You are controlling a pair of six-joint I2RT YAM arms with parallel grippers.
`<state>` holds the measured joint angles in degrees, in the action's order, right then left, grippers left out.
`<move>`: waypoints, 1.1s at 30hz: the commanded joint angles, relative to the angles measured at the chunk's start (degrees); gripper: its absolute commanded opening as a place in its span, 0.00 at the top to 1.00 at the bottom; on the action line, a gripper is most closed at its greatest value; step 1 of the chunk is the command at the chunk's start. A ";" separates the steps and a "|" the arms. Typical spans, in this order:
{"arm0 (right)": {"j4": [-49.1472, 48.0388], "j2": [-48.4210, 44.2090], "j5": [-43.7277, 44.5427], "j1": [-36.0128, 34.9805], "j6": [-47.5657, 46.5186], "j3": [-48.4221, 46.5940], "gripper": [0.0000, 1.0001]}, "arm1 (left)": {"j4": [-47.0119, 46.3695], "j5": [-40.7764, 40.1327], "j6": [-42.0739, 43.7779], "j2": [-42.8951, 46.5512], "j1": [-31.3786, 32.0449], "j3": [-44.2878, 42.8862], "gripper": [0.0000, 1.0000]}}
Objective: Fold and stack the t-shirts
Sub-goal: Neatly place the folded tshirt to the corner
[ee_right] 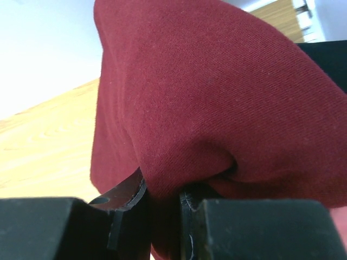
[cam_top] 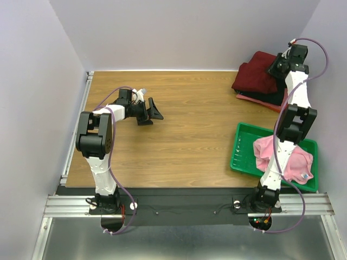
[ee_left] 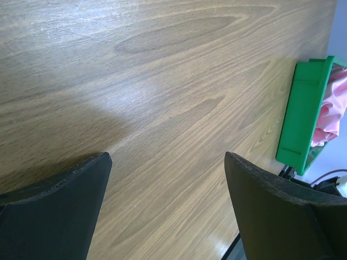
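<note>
At the far right corner of the table [cam_top: 190,124], a low pile of t-shirts. Topmost, the dark maroon t-shirt [cam_top: 254,76], bunched and rounded rather than flat. Beneath it, a black t-shirt [cam_top: 275,97], with the edge of a salmon t-shirt [cam_top: 255,102] peeking out along the pile's near side.

Held above the right end of that pile, the right gripper [ee_right: 161,195], jaws nearly together and clamped on a fold of the maroon cloth. Seen from the right wrist, maroon fabric swelling up and over both fingers, pinched between them, wood grain to its left.

Near the right edge of the table, closer to the arm bases, a green tray [cam_top: 241,146] with a light pink t-shirt [cam_top: 299,162] crumpled inside, partly hidden behind the right arm.

Over the left half of the table, well apart from every shirt, the left gripper [cam_top: 150,112], turned toward the middle. Jaws wide apart, holding no cloth. From the left wrist, only bare wood between the two dark fingers [ee_left: 59,206], with the tray's end wall and a scrap of pink at the view's right margin.
</note>
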<state>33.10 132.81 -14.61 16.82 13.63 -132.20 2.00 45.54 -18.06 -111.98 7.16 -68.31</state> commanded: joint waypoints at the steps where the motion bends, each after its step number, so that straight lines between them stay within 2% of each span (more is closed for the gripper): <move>1: -2.96 -3.53 4.84 1.11 -2.46 -0.16 1.00 | 3.18 -2.21 1.37 2.12 0.14 0.55 0.01; 4: -3.04 -3.53 7.66 1.02 -2.99 -0.42 0.99 | 3.18 -4.40 1.54 3.17 0.14 0.73 0.01; 5: -3.04 -3.53 9.58 1.11 -2.99 -0.34 0.93 | 3.10 -5.10 1.54 3.78 0.22 0.73 0.01; 6: -3.04 -3.96 10.30 1.11 -3.17 -0.34 0.69 | 3.18 -5.81 1.45 4.75 0.14 0.73 0.01; 8: -3.04 -4.93 11.70 1.11 -3.43 -0.08 0.43 | 3.10 -8.44 1.37 6.33 0.14 0.64 0.01; 9: -3.13 -5.37 12.23 1.11 -3.35 0.19 0.26 | 3.10 -9.41 1.45 6.95 0.22 0.64 0.01; 11: -3.22 -6.94 14.24 1.02 -3.26 1.41 0.20 | 3.18 -12.13 1.28 8.00 0.22 0.29 0.01; 12: -3.22 -7.65 15.83 1.02 -3.34 3.07 0.11 | 3.19 -13.01 1.19 9.23 0.22 0.11 0.01; 14: -3.31 -10.64 20.64 1.02 -3.70 6.14 0.04 | 3.10 -15.56 1.28 11.16 0.40 -0.59 0.01; 19: -4.27 -18.37 26.74 1.02 -5.54 13.00 0.00 | 3.10 -21.19 1.10 14.68 0.49 -2.61 0.01; 25: -5.24 -27.77 21.56 0.76 -5.54 20.83 0.00 | 2.66 -24.18 0.49 17.94 0.49 -4.28 0.01; 30: -9.10 -36.29 20.42 -4.77 -6.07 33.55 0.00 | 2.13 -25.15 -0.74 19.69 0.49 -5.07 0.01; 33: -11.82 -38.94 18.13 -10.39 -4.49 41.81 0.00 | 0.99 -26.90 -1.01 21.28 0.49 -4.55 0.01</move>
<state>26.55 96.47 6.83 12.58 8.60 -97.82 5.41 21.12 -18.55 -95.15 7.40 -71.13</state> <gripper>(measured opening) 0.997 0.986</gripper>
